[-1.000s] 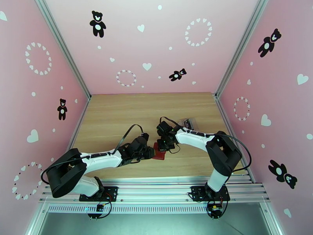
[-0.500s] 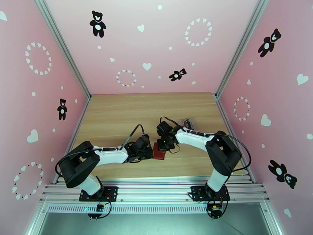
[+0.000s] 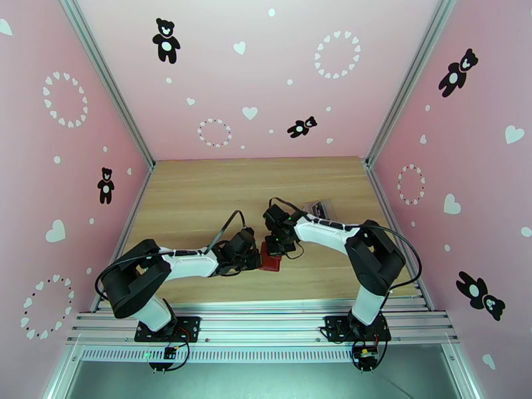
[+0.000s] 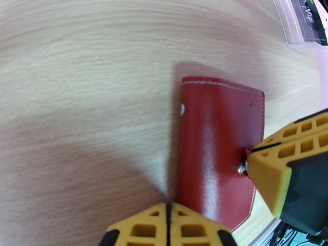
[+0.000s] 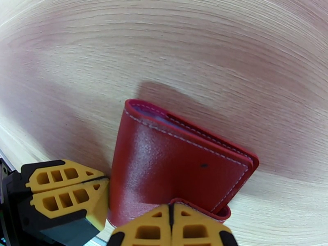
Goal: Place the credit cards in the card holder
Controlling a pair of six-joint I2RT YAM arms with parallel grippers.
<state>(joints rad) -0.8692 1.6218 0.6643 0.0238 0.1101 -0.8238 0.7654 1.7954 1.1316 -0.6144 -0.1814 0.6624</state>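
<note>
From above, the wooden table (image 3: 199, 194) carries two arms meeting at its near middle. One clear pouch (image 3: 320, 209) lies behind the right arm, apart from the one closed red wallet (image 3: 271, 263). The left wrist view adds the wallet's metal snap stud; the right wrist view adds its stitched, layered edge. Its long axis runs straight away from the left claw (image 4: 168, 210), which is closed, tips against the long folded spine by its near end. The right claw (image 5: 170, 210), also closed, pinches the snap tab.
</note>
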